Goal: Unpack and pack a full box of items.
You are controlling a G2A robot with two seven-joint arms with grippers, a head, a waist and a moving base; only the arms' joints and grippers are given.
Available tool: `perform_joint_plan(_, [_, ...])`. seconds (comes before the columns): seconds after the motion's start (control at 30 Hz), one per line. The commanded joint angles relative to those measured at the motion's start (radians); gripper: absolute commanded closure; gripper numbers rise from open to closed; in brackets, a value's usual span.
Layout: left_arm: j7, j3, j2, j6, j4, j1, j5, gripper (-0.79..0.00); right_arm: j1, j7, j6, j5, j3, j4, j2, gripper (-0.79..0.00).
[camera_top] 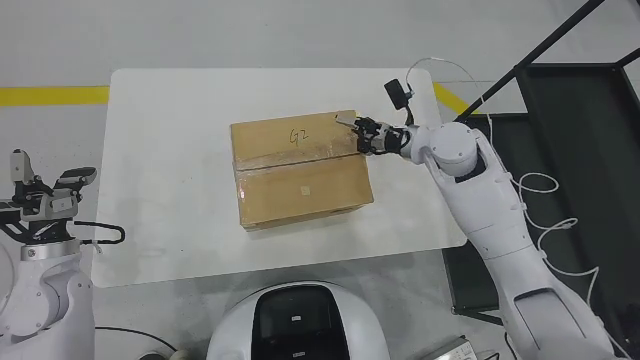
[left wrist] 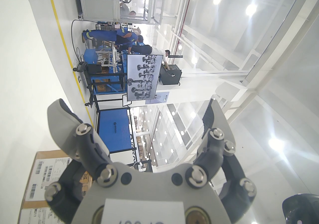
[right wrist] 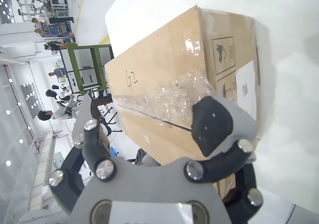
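Observation:
A closed cardboard box [camera_top: 300, 175] marked "G2" sits in the middle of the white table [camera_top: 170, 140], its top seam sealed with clear tape [right wrist: 164, 100]. My right gripper [camera_top: 362, 135] is at the box's far right corner. In the right wrist view this gripper [right wrist: 147, 120] is open: one black-padded finger [right wrist: 211, 125] rests over the taped seam on the box [right wrist: 159, 65], the other finger [right wrist: 84, 115] stands past the box's edge. My left gripper [camera_top: 48, 172] is beside the middle of the table's left edge, open [left wrist: 134, 120] and holding nothing, pointing up into the room.
A dark metal rack [camera_top: 570, 110] stands close against the table's right side, with a white cable [camera_top: 540, 200] looping by the right arm. A yellow floor line [camera_top: 50, 95] runs behind the table. A labelled side of a cardboard box [left wrist: 42, 180] shows beside the left gripper.

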Motion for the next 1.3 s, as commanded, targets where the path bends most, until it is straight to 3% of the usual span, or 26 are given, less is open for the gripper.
perform_joint_plan(0.0, [0.0,0.0,0.0,0.0,0.0,0.0,0.0,-0.785,-0.009,0.009,-0.016,0.013,0.015,-0.045,0.003,-0.785])
perform_joint_plan(0.23, [0.0,0.0,0.0,0.0,0.0,0.0,0.0,-0.785,0.017,0.075,-0.109,0.064,-0.007,-0.109,0.002,-0.785])
perform_joint_plan(0.43, [0.0,0.0,0.0,0.0,0.0,0.0,0.0,-0.785,0.135,0.139,-0.154,0.097,-0.148,-0.002,-0.027,-0.785])
perform_joint_plan(0.87, [0.0,0.0,0.0,0.0,0.0,0.0,0.0,-0.785,0.385,0.176,-0.24,0.298,-0.533,0.274,-0.178,-0.785])
perform_joint_plan(1.07, [0.0,0.0,0.0,0.0,0.0,0.0,0.0,-0.785,0.469,0.167,-0.274,0.346,-0.63,0.413,-0.248,-0.785])
perform_joint_plan(1.27, [0.0,0.0,0.0,0.0,0.0,0.0,0.0,-0.785,0.522,0.129,-0.317,0.32,-0.666,0.549,-0.29,-0.785])
